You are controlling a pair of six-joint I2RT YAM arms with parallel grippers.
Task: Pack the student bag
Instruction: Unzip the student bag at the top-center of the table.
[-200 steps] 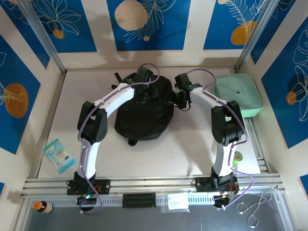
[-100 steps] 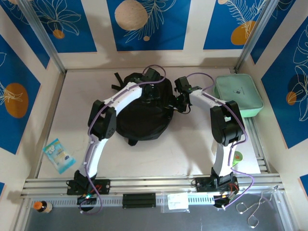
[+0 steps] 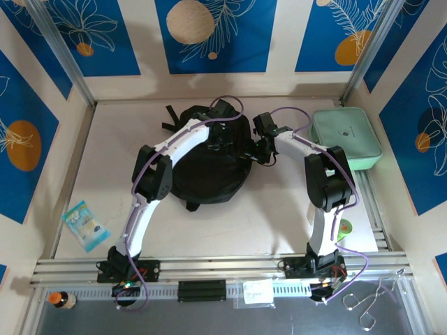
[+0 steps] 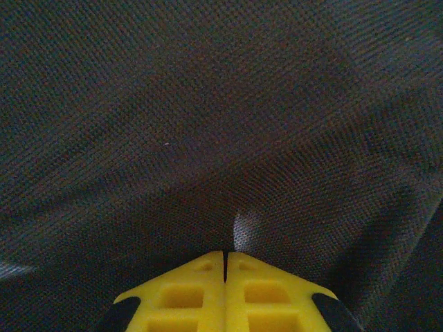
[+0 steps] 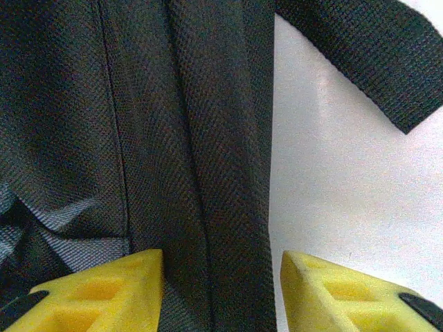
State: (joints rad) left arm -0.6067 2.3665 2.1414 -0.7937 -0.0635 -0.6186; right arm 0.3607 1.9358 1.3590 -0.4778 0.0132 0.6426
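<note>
Packing scene on the table (image 3: pixel 105 160). At its far middle, the black bag (image 3: pixel 209 174), lying flat, rounded, with straps trailing off its far left side.

Over the far part of the bag, the left hand (image 3: pixel 222 138), clenched on nothing visible. Yellow fingertips (image 4: pixel 201 273) pressed together with only a thin seam between them, tips right against the woven black fabric.

At the bag's right edge, the right hand (image 3: pixel 260 150), released. From the wrist view, yellow fingers (image 5: pixel 104 290) set well apart on either side of a band of black fabric along the bag's edge, with nothing grasped. Bare table just right of that band, and a loose strap (image 5: pixel 374 55) lying across the far right corner of the view.

Well to the right of the bag, by the far right wall, a mint-green box with a lid. Near the left edge of the table, a blue packet (image 3: pixel 85 225), apart from everything else. On the near rail, a clear plastic sleeve (image 3: pixel 257 292).
</note>
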